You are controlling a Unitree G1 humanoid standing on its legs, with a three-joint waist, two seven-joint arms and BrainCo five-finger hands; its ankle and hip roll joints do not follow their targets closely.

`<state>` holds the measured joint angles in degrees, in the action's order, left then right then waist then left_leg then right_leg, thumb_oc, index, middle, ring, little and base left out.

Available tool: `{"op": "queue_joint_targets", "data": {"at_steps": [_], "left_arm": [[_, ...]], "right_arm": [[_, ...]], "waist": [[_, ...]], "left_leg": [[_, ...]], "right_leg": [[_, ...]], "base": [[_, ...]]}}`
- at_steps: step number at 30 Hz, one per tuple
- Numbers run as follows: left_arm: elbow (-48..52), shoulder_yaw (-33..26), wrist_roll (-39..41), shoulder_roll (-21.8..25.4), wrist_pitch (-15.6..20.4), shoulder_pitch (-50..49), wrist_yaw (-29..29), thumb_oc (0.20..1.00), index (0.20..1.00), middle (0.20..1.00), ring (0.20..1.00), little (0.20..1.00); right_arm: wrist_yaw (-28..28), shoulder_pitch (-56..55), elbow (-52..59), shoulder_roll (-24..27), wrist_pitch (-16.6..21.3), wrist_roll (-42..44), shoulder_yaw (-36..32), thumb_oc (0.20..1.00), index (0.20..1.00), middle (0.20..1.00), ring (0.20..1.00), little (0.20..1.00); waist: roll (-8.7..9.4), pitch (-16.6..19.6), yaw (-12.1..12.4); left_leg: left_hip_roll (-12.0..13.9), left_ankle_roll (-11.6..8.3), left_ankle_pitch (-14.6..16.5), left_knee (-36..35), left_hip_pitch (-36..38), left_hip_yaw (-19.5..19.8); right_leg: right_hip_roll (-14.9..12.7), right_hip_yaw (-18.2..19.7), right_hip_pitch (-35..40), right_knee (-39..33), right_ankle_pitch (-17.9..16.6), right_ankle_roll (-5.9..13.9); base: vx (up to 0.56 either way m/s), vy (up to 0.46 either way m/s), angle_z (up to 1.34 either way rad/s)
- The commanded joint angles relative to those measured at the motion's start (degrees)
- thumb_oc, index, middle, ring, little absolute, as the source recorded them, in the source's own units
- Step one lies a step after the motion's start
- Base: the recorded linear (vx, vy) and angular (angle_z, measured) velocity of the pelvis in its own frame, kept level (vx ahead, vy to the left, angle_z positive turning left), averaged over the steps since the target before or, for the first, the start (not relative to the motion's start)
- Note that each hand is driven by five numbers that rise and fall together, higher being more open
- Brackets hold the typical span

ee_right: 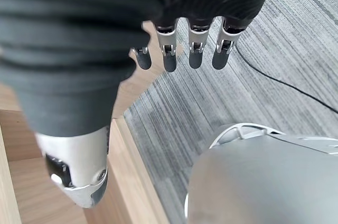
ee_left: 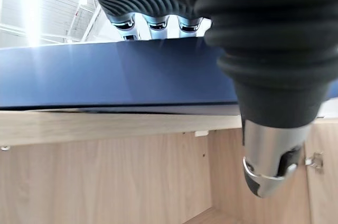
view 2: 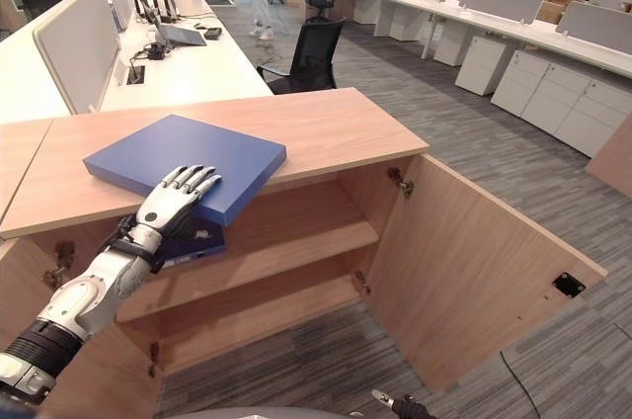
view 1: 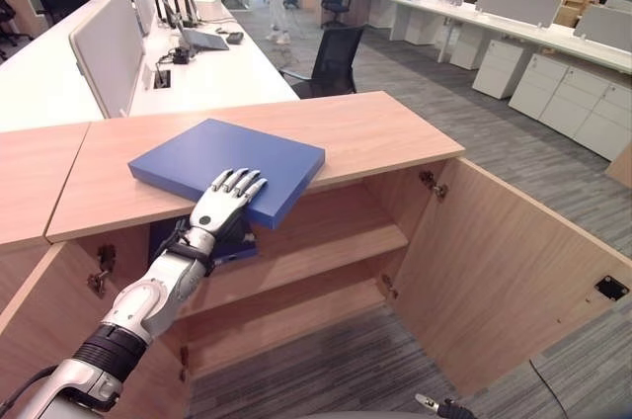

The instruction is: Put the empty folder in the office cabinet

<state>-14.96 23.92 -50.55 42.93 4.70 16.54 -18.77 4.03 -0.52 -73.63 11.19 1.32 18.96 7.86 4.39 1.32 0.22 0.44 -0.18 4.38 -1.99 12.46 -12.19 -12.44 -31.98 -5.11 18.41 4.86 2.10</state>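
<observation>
Blue folder (view 1: 223, 166) lies flat on the cabinet (view 1: 375, 132) top, its near corner overhanging the front edge above the open shelves. Left robot hand (view 1: 225, 199) is open at that overhanging edge: fingers (view 1: 240, 181) on top, thumb underneath. Right robot hand (ee_right: 179, 49) hangs over the carpet, fingers relaxed, holding nothing. Right cabinet door (view 1: 494, 271) stands open.

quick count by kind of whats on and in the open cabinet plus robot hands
blue folder on the cabinet top: 1
blue item inside under the top: 1
shelves: 2
open cabinet doors: 2
robot hands: 2, left hand on the folder, right hand over the floor
total: 8
</observation>
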Motion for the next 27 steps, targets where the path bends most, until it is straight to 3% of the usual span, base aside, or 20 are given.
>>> {"op": "queue_joint_targets", "data": {"at_steps": [1,9,19,24,25,27], "left_arm": [[-1.88,-0.39,-3.47,1.67,-3.14,5.5,-2.67,0.2,0.2,0.2,0.2,0.2],[-13.59,0.37,-6.94,2.93,-8.26,7.98,-5.23,0.2,0.2,0.2,0.2,0.2],[-13.32,-1.81,-6.3,3.6,-10.76,10.01,-7.31,0.2,0.2,0.2,0.2,0.2],[-4.76,-7.98,0.35,-3.18,-9.55,5.9,-8.38,0.2,0.2,0.2,0.2,0.2],[4.45,-11.25,7.27,-9.59,-5.2,0.37,-7.83,0.2,0.2,0.2,0.2,0.2],[11.74,-12.16,12.44,-13.06,-1.72,-4.2,-5.94,0.2,0.2,0.2,0.2,0.2]], "right_arm": [[0.74,1.36,1.82,-2.24,2.09,-1.0,1.85,1.0,1.0,1.0,1.0,1.0],[1.03,1.04,2.87,-2.4,2.88,-0.87,2.57,1.0,1.0,1.0,1.0,1.0],[1.29,1.5,2.65,-2.94,3.26,0.14,2.96,1.0,1.0,1.0,1.0,1.0],[1.82,2.45,2.47,-3.64,3.39,0.99,2.47,1.0,1.0,1.0,1.0,1.0],[2.22,3.4,1.96,-4.78,3.47,2.13,1.68,1.0,1.0,1.0,1.0,1.0],[2.14,4.38,1.37,-5.41,3.54,3.71,1.32,1.0,1.0,1.0,1.0,1.0]], "waist": [[3.49,1.06,-0.39],[3.8,1.08,-0.96],[4.48,0.81,-1.27],[4.98,0.36,-0.79],[5.47,-0.25,-0.08],[5.37,-0.59,0.37]], "left_leg": [[-3.52,2.23,5.43,-3.01,3.09,4.02],[-3.85,2.41,5.58,-3.01,3.21,3.63],[-3.82,2.34,5.68,-3.01,2.92,3.73],[-3.72,2.3,5.71,-3.01,2.77,4.36],[-3.69,2.42,5.66,-3.01,2.59,4.97],[-3.63,2.51,5.62,-3.01,2.51,5.36]], "right_leg": [[3.17,3.32,5.7,-13.44,-9.57,4.96],[3.07,3.61,5.3,-13.3,-9.79,5.0],[3.03,3.67,4.84,-13.23,-9.82,4.94],[2.99,3.27,4.62,-13.15,-9.71,4.76],[2.86,2.9,4.58,-13.01,-9.7,4.7],[2.6,2.66,4.51,-12.76,-9.71,4.71]], "base": [[0.0,0.0,0.0],[0.0,0.003,-0.01],[0.0,-0.007,-0.03],[0.0,-0.004,0.02],[-0.01,-0.009,0.04],[-0.02,0.0,0.12]]}}
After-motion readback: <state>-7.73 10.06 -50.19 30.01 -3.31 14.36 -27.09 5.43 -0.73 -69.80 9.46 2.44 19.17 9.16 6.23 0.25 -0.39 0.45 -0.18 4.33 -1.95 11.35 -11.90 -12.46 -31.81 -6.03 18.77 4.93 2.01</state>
